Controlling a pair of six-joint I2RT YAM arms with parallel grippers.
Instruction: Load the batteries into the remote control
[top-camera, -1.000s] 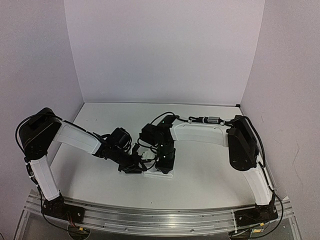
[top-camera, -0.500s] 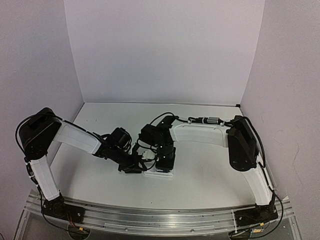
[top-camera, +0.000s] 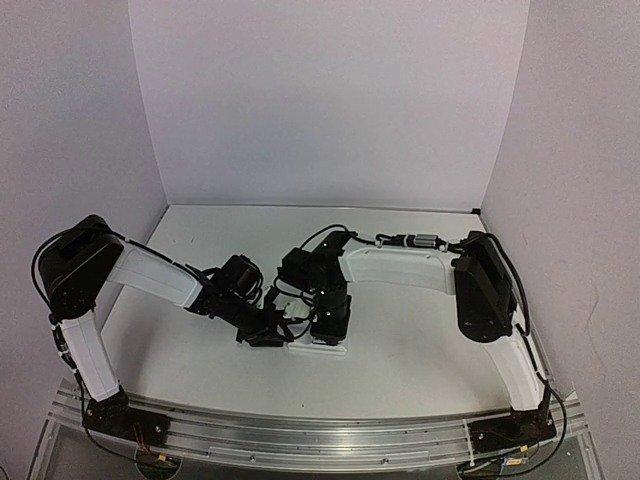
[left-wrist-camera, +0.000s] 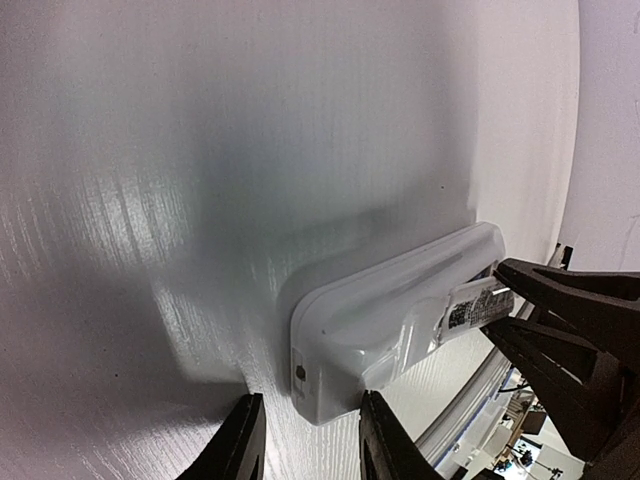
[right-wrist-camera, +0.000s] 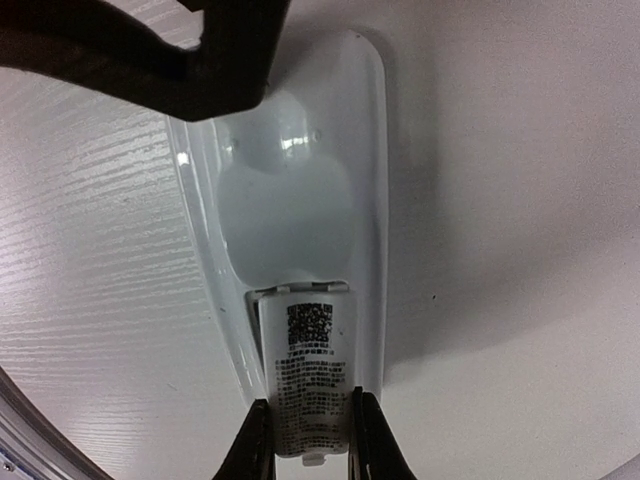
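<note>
The white remote control (right-wrist-camera: 300, 190) lies back-up on the table, also in the left wrist view (left-wrist-camera: 380, 310) and as a white edge in the top view (top-camera: 318, 349). My right gripper (right-wrist-camera: 308, 435) is shut on the small white cover piece (right-wrist-camera: 308, 370), which carries a printed label. It holds the cover over the battery recess at the remote's near end. My left gripper (left-wrist-camera: 312, 445) is open and straddles the remote's other end. Its right finger is at the remote's edge and its left finger stands apart. The batteries are hidden.
Both grippers meet at the table's middle front (top-camera: 300, 335), fingers a little apart. The left gripper's finger (right-wrist-camera: 180, 50) fills the top left of the right wrist view. White walls (top-camera: 330, 100) close three sides. A metal rail (top-camera: 300, 430) runs along the front edge.
The right wrist has shifted very slightly. The remote and the left arm stay where they were.
</note>
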